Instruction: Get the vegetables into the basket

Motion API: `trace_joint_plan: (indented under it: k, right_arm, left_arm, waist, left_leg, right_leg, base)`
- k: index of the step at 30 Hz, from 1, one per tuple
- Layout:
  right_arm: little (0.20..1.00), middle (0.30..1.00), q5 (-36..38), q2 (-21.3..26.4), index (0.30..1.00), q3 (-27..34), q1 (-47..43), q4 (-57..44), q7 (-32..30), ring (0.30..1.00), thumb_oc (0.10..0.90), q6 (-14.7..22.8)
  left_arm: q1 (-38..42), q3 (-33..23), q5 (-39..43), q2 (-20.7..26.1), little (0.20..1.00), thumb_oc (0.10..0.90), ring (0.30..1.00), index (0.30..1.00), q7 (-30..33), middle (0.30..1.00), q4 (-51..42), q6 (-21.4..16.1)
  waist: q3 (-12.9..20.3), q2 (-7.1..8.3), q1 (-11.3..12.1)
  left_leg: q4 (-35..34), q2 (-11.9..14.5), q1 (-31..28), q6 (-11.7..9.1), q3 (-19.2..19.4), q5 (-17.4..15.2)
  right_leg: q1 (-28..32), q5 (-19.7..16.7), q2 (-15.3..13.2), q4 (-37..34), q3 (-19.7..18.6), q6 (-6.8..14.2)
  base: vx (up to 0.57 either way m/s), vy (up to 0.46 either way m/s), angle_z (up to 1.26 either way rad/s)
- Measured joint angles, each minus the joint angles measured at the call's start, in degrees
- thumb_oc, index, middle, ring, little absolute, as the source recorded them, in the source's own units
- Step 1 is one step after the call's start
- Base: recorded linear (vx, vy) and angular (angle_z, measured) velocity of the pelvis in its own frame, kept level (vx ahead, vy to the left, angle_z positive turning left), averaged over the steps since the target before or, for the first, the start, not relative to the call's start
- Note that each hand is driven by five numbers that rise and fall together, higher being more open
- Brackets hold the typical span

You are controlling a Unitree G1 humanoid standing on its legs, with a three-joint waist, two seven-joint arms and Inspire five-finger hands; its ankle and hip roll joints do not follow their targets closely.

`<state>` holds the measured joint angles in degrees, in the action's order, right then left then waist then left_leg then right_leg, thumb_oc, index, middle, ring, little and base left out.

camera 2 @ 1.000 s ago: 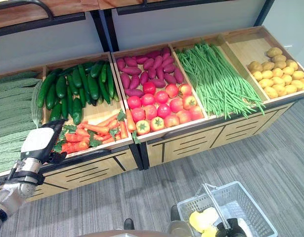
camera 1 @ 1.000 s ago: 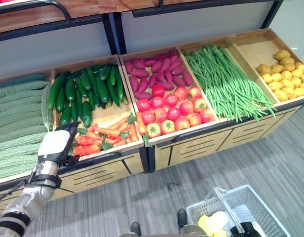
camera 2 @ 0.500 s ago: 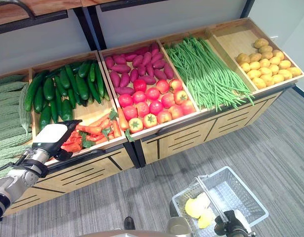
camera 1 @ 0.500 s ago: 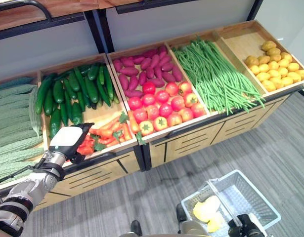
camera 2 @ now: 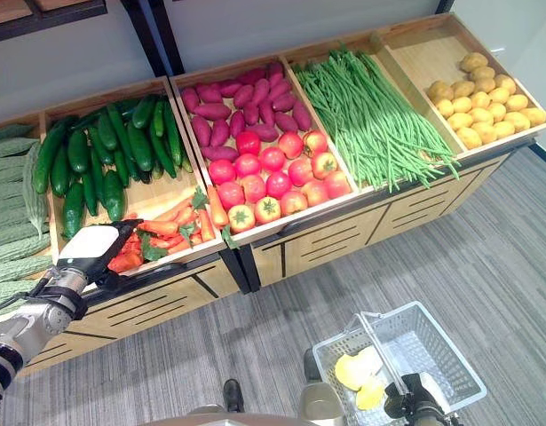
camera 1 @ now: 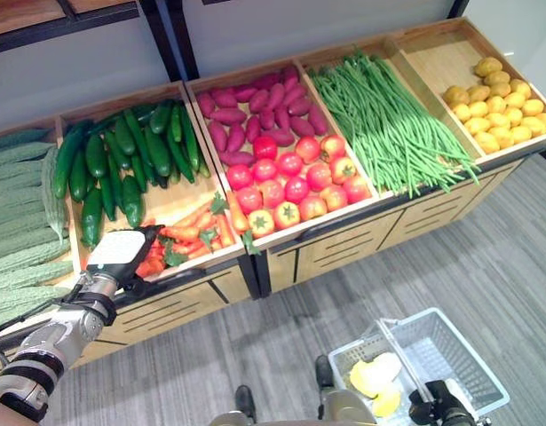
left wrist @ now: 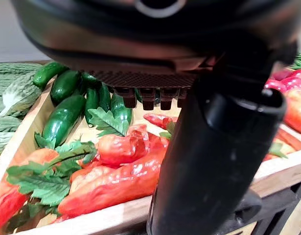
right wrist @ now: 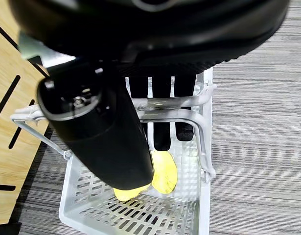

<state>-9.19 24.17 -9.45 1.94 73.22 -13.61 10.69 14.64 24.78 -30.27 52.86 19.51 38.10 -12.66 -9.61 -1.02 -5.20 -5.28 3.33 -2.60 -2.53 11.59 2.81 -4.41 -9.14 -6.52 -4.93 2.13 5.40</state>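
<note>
Since earlier: left hand [camera 1: 122, 253] has come down a little at the front edge of the carrot bin while the whole stand slid in the frame, a camera shift.
Carrots [left wrist: 111, 178]: lower left of the eye views, front of the cucumber bin, lying just past my left fingers [left wrist: 152, 97].
Left fingers: short tips over the carrots, thumb beside them; whether they pinch anything, I cannot tell.
Basket [camera 2: 437, 355]: lower right, on the floor, yellow vegetables [right wrist: 162, 171] inside.
Right hand [right wrist: 140, 122]: fingers curled round the basket's handle [right wrist: 189, 100].
Neighbours: cucumbers [camera 1: 122, 160], tomatoes [camera 1: 290, 182], green beans [camera 1: 392, 124].
</note>
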Motion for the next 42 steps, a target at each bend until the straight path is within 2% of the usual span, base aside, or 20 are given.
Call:
trace_joint_plan:
  k: [2,3,4,5,6,10,14,27,35,42]
  right_arm:
    - [0.3,0.3,0.01,0.03,0.3,0.0,-0.37,-0.09,0.01,0.3,0.4,-0.02]
    - [0.3,0.3,0.0,0.1,0.3,0.0,-0.41,-0.29,0.05,0.3,0.4,-0.04]
    - [0.3,0.3,-0.01,0.2,0.3,-0.01,-0.42,-0.6,0.16,0.3,0.4,-0.03]
    - [0.3,0.3,0.0,0.34,0.3,0.0,-0.47,-1.06,0.19,0.3,0.4,-0.02]
    - [0.3,0.3,0.0,0.4,0.3,-0.01,-0.93,-0.91,0.26,0.3,0.4,-0.14]
    - [0.3,0.3,0.01,0.59,0.3,0.0,-1.24,-0.78,0.52,0.3,0.4,-0.37]
    - [0.3,0.3,0.0,0.57,0.3,-0.02,-1.3,-0.8,1.17,0.3,0.4,-0.37]
    - [0.3,0.3,0.0,0.55,0.3,0.01,-1.65,-0.18,1.42,0.3,0.4,-0.44]
    - [0.3,0.3,0.0,0.44,0.3,-0.06,-1.32,-0.26,1.42,0.3,0.4,-0.52]
    - [0.3,0.3,0.0,0.27,0.3,-0.08,-1.05,-0.04,1.43,0.3,0.4,-0.58]
  left_arm:
    - [1.36,1.32,0.61,0.14,1.0,0.9,1.0,1.0,-1.77,1.0,-0.01,-0.01]
    - [1.66,1.64,1.04,0.22,0.882,0.816,0.882,0.882,-2.31,0.882,-0.03,-0.3]
    - [1.86,1.69,1.03,0.36,0.627,0.633,0.627,0.627,-2.56,0.627,-0.03,-0.59]
    - [2.76,2.59,1.09,0.88,0.569,0.592,0.569,0.569,-2.91,0.569,-0.1,-0.71]
    - [3.67,2.9,1.08,1.29,0.3,0.4,0.3,0.3,-3.9,0.3,-0.09,-0.85]
    - [4.22,5.64,1.11,2.99,0.3,0.4,0.3,0.3,-6.25,0.3,0.26,-1.44]
    - [4.42,5.89,2.23,2.9,0.3,0.4,0.3,0.3,-7.1,0.3,0.34,-0.77]
    - [5.56,5.91,2.09,2.44,0.3,0.4,0.3,0.3,-7.33,0.3,2.85,-0.56]
    - [6.8,4.79,2.04,2.44,0.3,0.4,0.3,0.3,-3.38,0.3,2.03,0.04]
    - [7.14,3.1,2.07,2.68,0.3,0.4,0.3,0.3,-1.61,0.3,-3.32,0.06]
  waist:
    - [-0.2,0.01,0.13]
    - [-0.31,0.01,0.08]
    - [-0.48,0.02,0.04]
    - [-0.9,0.01,0.11]
    - [-1.26,0.02,0.1]
    - [-1.38,-0.17,0.35]
    - [-1.58,0.16,0.97]
    - [-1.77,0.51,0.35]
    - [-1.52,0.91,0.29]
    - [-0.35,1.89,0.3]
  left_leg:
    - [-0.02,-0.02,0.25,0.0,0.0,0.0]
    - [0.01,-0.02,0.24,0.0,0.0,0.01]
    - [-0.05,-0.03,0.24,0.0,0.0,0.01]
    - [0.02,-0.02,0.25,0.0,0.0,0.01]
    - [0.1,-0.03,0.3,0.01,0.03,0.05]
    - [0.0,-0.05,0.29,0.0,0.06,0.04]
    - [-0.08,-0.05,0.48,0.0,0.24,0.05]
    - [0.16,-0.02,-0.57,0.0,0.35,0.06]
    - [0.17,-0.03,-1.42,0.02,0.33,0.08]
    - [0.16,-0.04,-1.68,0.02,0.28,0.08]
  right_leg:
    - [-0.25,-0.02,-0.02,0.0,-0.01,-0.01]
    - [-0.26,-0.02,-0.01,0.0,-0.01,-0.02]
    - [-0.27,-0.02,0.0,0.0,-0.02,-0.02]
    - [-0.27,-0.03,-0.01,0.0,-0.02,-0.02]
    - [-0.33,-0.11,-0.01,0.01,-0.05,-0.03]
    - [-0.36,-0.1,-0.01,0.0,-0.11,-0.02]
    - [-0.66,0.02,-0.01,0.0,-0.33,0.32]
    - [0.28,-0.29,0.03,0.01,-0.38,-0.01]
    - [1.13,-0.34,0.04,0.01,-0.37,-0.07]
    - [1.45,-0.33,0.01,0.01,-0.32,-0.06]
  base:
    - [0.01,0.016,0.0]
    - [0.0,0.0,0.0]
    - [0.0,0.0,0.0]
    - [0.0,0.0,0.0]
    - [0.0,0.0,0.0]
    - [0.0,0.0,0.0]
    - [0.0,0.002,-0.02]
    - [0.0,0.0,0.0]
    - [0.0,0.0,0.0]
    - [0.0,0.0,0.0]
